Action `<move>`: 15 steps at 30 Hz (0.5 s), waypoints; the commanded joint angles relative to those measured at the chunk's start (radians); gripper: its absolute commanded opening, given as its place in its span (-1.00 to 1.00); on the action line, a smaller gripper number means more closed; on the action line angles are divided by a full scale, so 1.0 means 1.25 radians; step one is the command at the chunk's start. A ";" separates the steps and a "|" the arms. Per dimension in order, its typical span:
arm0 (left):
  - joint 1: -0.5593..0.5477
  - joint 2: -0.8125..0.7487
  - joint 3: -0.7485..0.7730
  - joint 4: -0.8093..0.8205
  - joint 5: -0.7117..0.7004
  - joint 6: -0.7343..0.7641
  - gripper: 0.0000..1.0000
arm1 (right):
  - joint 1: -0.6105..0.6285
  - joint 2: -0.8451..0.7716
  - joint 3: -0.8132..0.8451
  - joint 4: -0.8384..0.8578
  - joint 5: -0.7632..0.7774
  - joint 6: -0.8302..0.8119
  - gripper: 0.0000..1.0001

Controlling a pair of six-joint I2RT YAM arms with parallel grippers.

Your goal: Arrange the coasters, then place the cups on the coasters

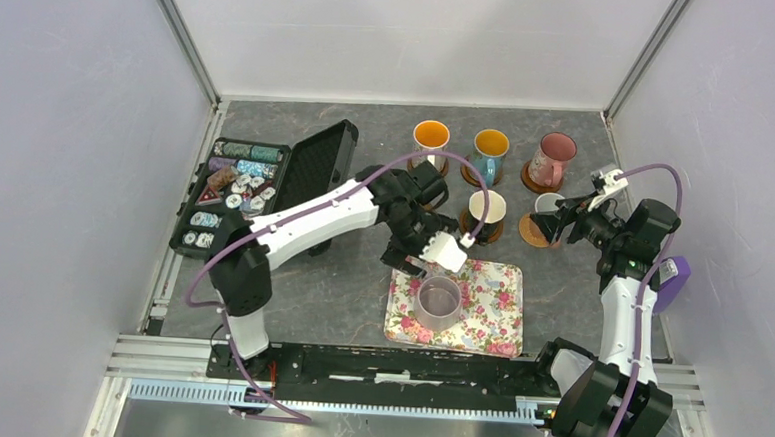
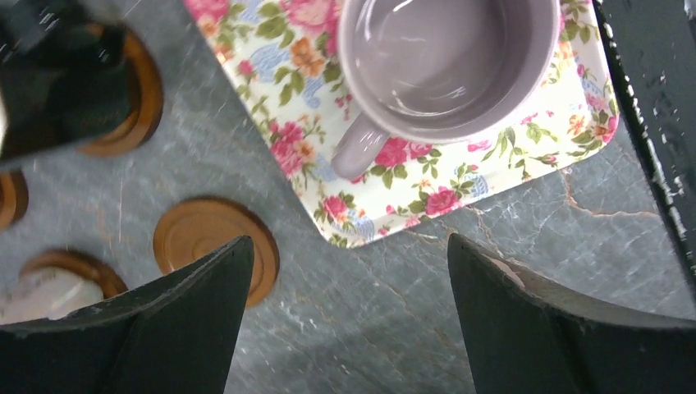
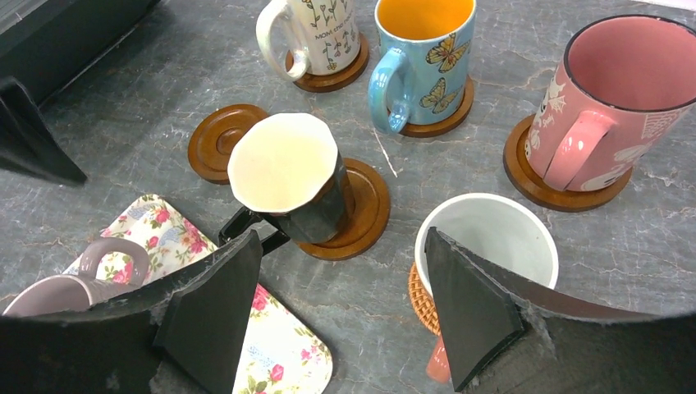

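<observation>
A: Looking at the lilac ceramic mug (image 2: pixel 447 57) — it stands upright on the rectangular floral tray (image 2: pixel 410 197). Its handle points at the tray corner nearest the one bare brown ringed wooden coaster (image 2: pixel 205 238), which lies just off that corner.

B: And the left gripper (image 2: pixel 349 242)?

A: Above the tray, fingers spread wide with nothing between them. The right gripper (image 3: pixel 341 238) hangs off the tray's far right side, jaws apart too and gripping nothing. One finger is close beside the white mug (image 3: pixel 492 234) on its tan woven coaster (image 3: pixel 418 300).

B: So what could go wrong?

A: I'd judge the grasp first. The mug's glazed wall looks slick and round, so fingers closing off-centre could spin it or tip it on the tray. Dragging instead of lifting might catch its base on the tray's edge.

B: And the drop-off?

A: Tight — the black faceted mug (image 3: pixel 287 172) with cream lining sits on its own coaster right beside the bare one, beyond the tray's far edge. A wide-swinging handle or finger could knock it. Setting the lilac mug down off-centre would leave it rocking on the coaster's lip.

B: The right arm?

A: Any careless move could nudge the white mug off its coaster.
</observation>
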 commanded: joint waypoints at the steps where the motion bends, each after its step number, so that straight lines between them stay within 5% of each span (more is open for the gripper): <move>1: -0.041 0.054 0.013 -0.037 0.023 0.179 0.85 | -0.003 -0.001 0.028 -0.010 -0.012 -0.016 0.61; 15: -0.094 0.111 -0.094 0.122 -0.011 0.109 0.55 | -0.003 0.008 0.033 -0.031 -0.009 -0.032 0.61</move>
